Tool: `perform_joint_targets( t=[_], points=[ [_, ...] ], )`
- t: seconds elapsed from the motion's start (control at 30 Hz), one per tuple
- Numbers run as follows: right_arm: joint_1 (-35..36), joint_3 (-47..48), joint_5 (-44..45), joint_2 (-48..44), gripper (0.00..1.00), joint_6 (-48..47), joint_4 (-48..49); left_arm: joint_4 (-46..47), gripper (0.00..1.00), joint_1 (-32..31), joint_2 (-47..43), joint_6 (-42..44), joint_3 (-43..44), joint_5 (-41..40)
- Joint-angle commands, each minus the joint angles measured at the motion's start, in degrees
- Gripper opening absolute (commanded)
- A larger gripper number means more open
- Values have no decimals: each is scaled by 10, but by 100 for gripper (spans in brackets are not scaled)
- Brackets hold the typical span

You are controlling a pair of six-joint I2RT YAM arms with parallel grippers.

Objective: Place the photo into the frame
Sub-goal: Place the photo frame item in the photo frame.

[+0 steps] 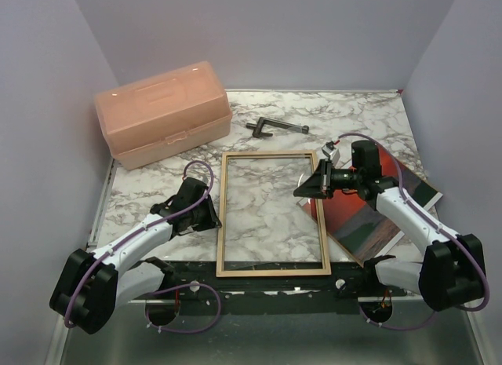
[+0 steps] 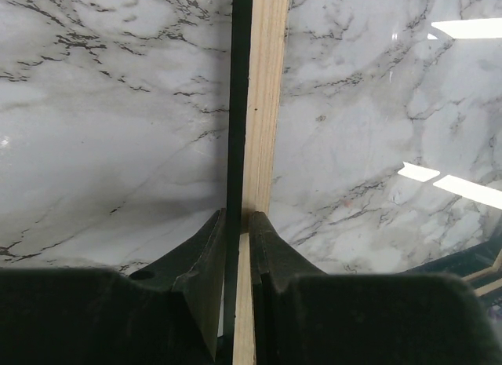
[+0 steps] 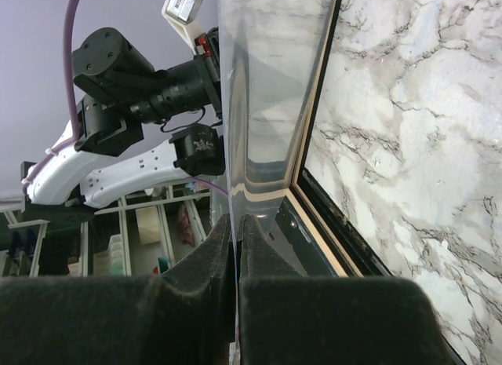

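top view high at the near side, looking down, wrist views close along the frame (image 1: 220,216)

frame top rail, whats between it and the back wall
A small dark T-shaped tool lies on the marble table there, clear of the frame; the top view shows it.

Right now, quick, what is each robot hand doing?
Left gripper: closed on the frame, on its wooden edge.
Right gripper: closed on the clear pane.
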Motion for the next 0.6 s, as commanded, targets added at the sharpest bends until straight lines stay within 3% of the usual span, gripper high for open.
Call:
perform_joint_targets(
  t=[0.0, 0.57],
  points=[
    [7, 4, -36, 11, 1, -4, 27, -22, 19, 1, 19, 17, -12, -11],
    [7, 15, -34, 43, 1, -48, -1, -23, 18, -3, 22, 18, -11, -9]
  ],
)
